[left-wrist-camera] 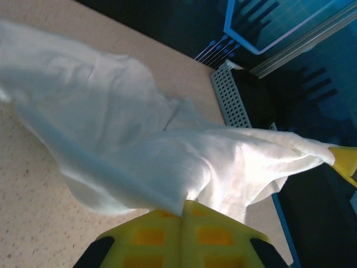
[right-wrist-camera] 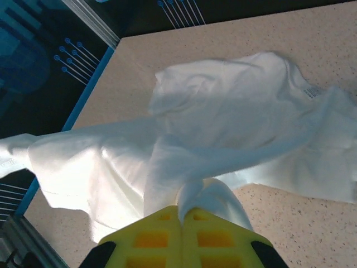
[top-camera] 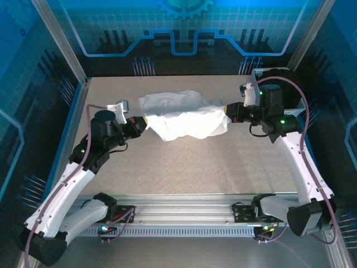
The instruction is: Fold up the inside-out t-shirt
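You have the white t-shirt [top-camera: 184,114] stretched between both arms over the far half of the table [top-camera: 195,173]. Your left gripper [top-camera: 144,124] is clamped on one end of the cloth, left of the table's middle. Your right gripper [top-camera: 227,111] is clamped on the other end, toward the table's far right side.

From the left wrist, the yellow fingers [left-wrist-camera: 150,234] are pressed together with a fold of the shirt [left-wrist-camera: 139,151] pinched at their tips. The cloth runs away from them in a taut band to the other gripper's yellow tip [left-wrist-camera: 343,162], while the slack part lies crumpled on the table [left-wrist-camera: 33,212] beyond.

From the right wrist, the yellow fingers [right-wrist-camera: 217,237] are likewise closed, with a bunched roll of the shirt [right-wrist-camera: 234,111] caught between them. Part of the shirt sags onto the table [right-wrist-camera: 290,223]. Near the cloth's far edge sits what looks like a small label [right-wrist-camera: 312,91], though it is too faint to be sure.
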Robot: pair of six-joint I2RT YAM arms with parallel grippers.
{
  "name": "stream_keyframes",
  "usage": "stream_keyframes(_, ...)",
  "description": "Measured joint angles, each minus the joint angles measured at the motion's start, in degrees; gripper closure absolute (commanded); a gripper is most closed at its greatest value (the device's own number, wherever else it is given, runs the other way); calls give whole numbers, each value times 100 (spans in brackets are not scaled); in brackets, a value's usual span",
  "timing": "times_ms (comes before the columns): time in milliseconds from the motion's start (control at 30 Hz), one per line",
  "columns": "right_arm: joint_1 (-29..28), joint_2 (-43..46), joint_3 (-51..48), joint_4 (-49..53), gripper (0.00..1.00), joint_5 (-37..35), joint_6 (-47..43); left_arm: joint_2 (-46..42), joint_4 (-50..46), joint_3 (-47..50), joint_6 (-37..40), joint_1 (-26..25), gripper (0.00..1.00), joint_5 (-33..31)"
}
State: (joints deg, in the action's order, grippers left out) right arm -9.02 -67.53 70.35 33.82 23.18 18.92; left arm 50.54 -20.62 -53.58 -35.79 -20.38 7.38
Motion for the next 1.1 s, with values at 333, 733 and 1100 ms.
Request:
stream_keyframes(333, -422, -2544, -210, -337, 66, -632, 243, 649, -22, 1357, -39, 79, 100, 2)
stream_keyframes(733, -769, -2398, -1513, -227, 46, -1576, 35, 929, 162, 1683, -136, 219, 100, 111)
stream_keyframes(1100, -599, -1657, -2223, -476, 54, -1388, 26, 531, 74, 1740, -131, 636, 100, 129)
